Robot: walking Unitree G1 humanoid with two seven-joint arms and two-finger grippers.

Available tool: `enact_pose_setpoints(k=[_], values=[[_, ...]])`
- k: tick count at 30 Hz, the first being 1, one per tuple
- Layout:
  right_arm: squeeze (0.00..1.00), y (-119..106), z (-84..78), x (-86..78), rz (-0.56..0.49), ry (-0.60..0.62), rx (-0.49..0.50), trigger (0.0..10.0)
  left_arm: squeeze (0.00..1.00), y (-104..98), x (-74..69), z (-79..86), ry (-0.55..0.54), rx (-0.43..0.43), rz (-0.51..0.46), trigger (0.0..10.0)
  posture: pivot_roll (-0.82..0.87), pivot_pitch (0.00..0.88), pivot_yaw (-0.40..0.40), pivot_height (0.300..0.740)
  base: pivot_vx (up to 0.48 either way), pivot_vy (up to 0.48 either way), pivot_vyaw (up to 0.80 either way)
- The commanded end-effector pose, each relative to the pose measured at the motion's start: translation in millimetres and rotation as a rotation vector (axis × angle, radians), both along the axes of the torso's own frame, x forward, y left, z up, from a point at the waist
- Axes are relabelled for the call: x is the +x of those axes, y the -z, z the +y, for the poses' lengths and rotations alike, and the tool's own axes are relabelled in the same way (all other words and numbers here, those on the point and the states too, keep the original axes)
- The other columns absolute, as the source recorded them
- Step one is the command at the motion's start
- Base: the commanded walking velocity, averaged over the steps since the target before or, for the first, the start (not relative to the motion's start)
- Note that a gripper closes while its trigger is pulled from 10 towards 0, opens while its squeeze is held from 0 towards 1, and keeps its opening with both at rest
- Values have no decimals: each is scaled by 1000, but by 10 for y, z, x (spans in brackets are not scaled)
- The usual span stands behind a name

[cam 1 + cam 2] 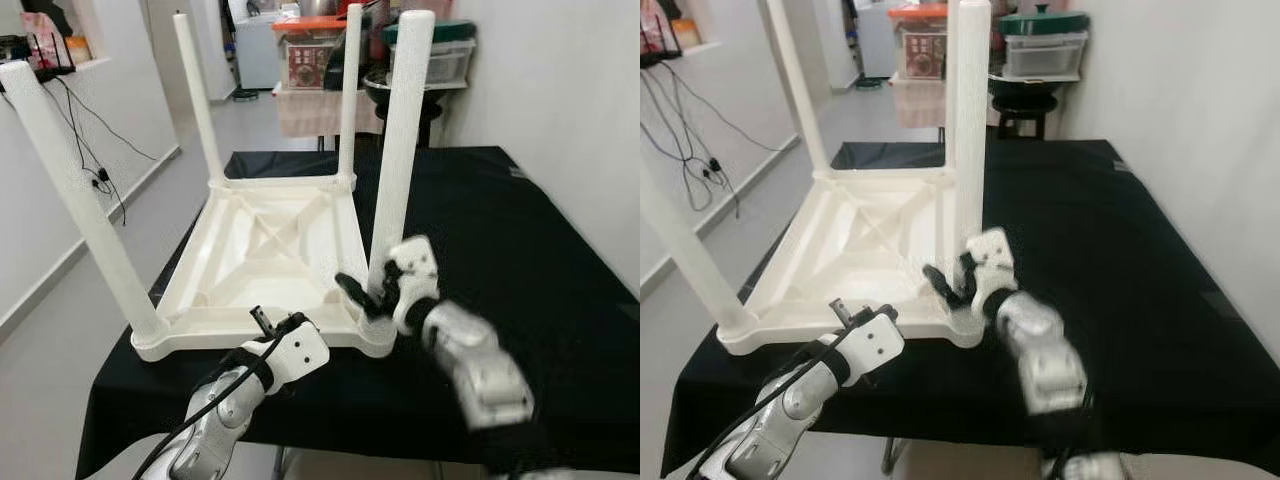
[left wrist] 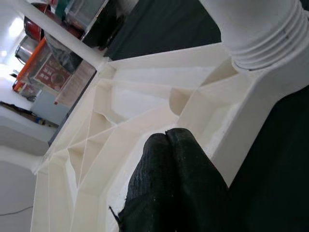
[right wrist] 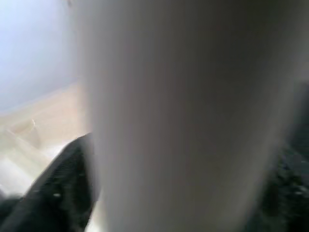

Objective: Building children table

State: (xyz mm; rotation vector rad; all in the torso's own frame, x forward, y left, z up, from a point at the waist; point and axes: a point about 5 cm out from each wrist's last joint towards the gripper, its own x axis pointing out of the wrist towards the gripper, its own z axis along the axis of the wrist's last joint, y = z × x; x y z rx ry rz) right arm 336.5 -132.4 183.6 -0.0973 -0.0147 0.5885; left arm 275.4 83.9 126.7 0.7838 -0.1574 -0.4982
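Home interior: white walls, grey floor, black cloth (image 1: 520, 260) over a bench across centre and right of frame. Storage boxes (image 1: 310, 50) and a stool (image 1: 405, 100) at top centre; cables (image 1: 90, 150) on the wall at upper left.

Table (image 1: 265, 260): white plastic, inverted on the cloth, centre-left of frame, ribbed underside facing up. Four legs standing in corner sockets:
- near-right leg (image 1: 400, 150), centre of frame, upright, tallest in view.
- near-left leg (image 1: 75, 190), left edge, leaning outward.
- far-left leg (image 1: 198, 95) and far-right leg (image 1: 349, 90), upper centre.

Right gripper (image 1: 365, 295): lower centre, at the base of the near-right leg, just above the corner socket. Black fingers (image 1: 352, 292) set either side of the leg, open, not yet closed on it. Right wrist view: blurred white leg (image 3: 183, 116) close to the lens with dark finger (image 3: 53, 193) beside it.

Left gripper (image 1: 264, 322): lower centre-left, at the near rim of the table, between the two near legs. Left wrist view: fingers (image 2: 174, 188) pressed together, clenched on nothing, tips over the rim beside the threaded base of a leg (image 2: 260, 34). Contact with the rim: cannot tell.
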Motion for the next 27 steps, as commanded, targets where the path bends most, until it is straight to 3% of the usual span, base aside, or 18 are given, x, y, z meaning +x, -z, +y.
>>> enact_pose_setpoints(k=[1, 2, 3, 6, 9, 10, 11, 14, 16, 17, 18, 27], values=[[1000, 77, 62, -5, 39, -54, 20, 10000, 0, 22, 14, 6, -7, -1, 2, 10000, -32, 0, -18, 740, 0, 0, 0], [310, 57, 45, 9, 33, -132, -10, 10000, 0, -5, 9, -1, -1, 3, -37, 10000, -21, 0, -26, 740, 0, 0, 0], [0, 41, 23, 21, 45, -236, -38, 10000, 0, -35, -4, 2, 6, -24, -58, 10000, -18, 0, -30, 740, 0, 0, 0], [0, 14, -3, 41, 58, -327, -59, 10000, 0, -90, -28, 0, 19, -80, -72, 10000, -10, 0, -32, 740, 0, 0, 0], [0, -40, -51, 120, 106, -503, -70, 10000, 0, -200, -114, -12, 89, -296, -10, 10000, -1, 0, -44, 740, 0, 0, 0], [0, -40, -51, 120, 106, -503, -70, 10000, 0, -200, -114, -12, 89, -296, -10, 10000, -1, 0, -44, 740, 0, 0, 0], [0, -34, -73, 150, 124, -531, -69, 10000, 0, -221, -126, 5, 92, -386, 28, 10000, 0, 0, -47, 740, 0, 0, 0], [0, -12, -146, 231, 162, -525, -70, 10000, 0, -214, -223, -10, 148, -547, 136, 10000, 2, 0, -51, 740, 0, 0, 0], [0, -8, -166, 254, 169, -510, -71, 10000, 0, -200, -267, -34, 179, -571, 169, 10000, 2, 0, -51, 740, 0, 0, 0], [0, -5, -203, 289, 179, -491, -63, 2471, 0, -191, -309, -56, 213, -603, 207, 10000, 1, 0, -51, 740, 0, 0, 0], [0, -1, -247, 318, 188, -466, -47, 0, 0, -160, -351, -62, 235, -639, 265, 10000, 0, 0, -51, 740, 0, 0, 0], [0, 79, -479, 345, 206, -382, 27, 0, 0, -32, -485, 53, 195, -683, 369, 10000, -14, 0, -40, 740, 0, 0, 0]])
